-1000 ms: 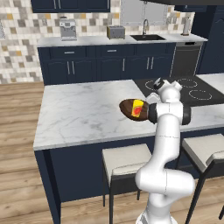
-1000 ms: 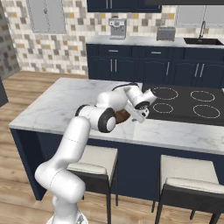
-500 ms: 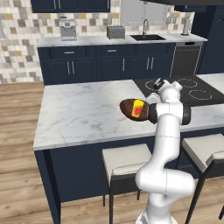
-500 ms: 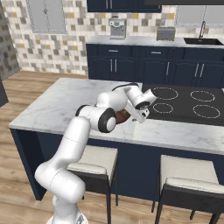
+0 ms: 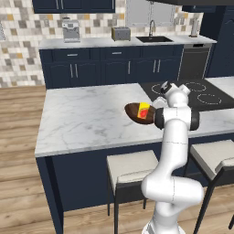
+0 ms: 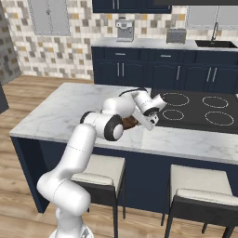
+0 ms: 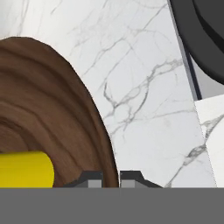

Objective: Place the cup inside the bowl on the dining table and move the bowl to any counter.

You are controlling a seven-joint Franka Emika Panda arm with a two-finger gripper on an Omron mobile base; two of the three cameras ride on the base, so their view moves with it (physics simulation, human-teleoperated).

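Note:
The dark brown wooden bowl rests on the dining table, near its front edge and beside the cooktop. The yellow cup with its red mark lies inside the bowl; the hand view shows it as a yellow cylinder on the bowl's wooden inside. My gripper is at the bowl's right rim, and the two fingertips stand close together with the rim between them. In the right base view the hand reaches down to the bowl, which the arm mostly hides.
A black cooktop is set into the table just right of the bowl. Two stools stand under the front edge. The counter with a coffee machine, toaster and sink runs along the back wall.
The fingers have closed onto the bowl's rim. The arm has stayed in place, but the bowl and the cup have shifted slightly.

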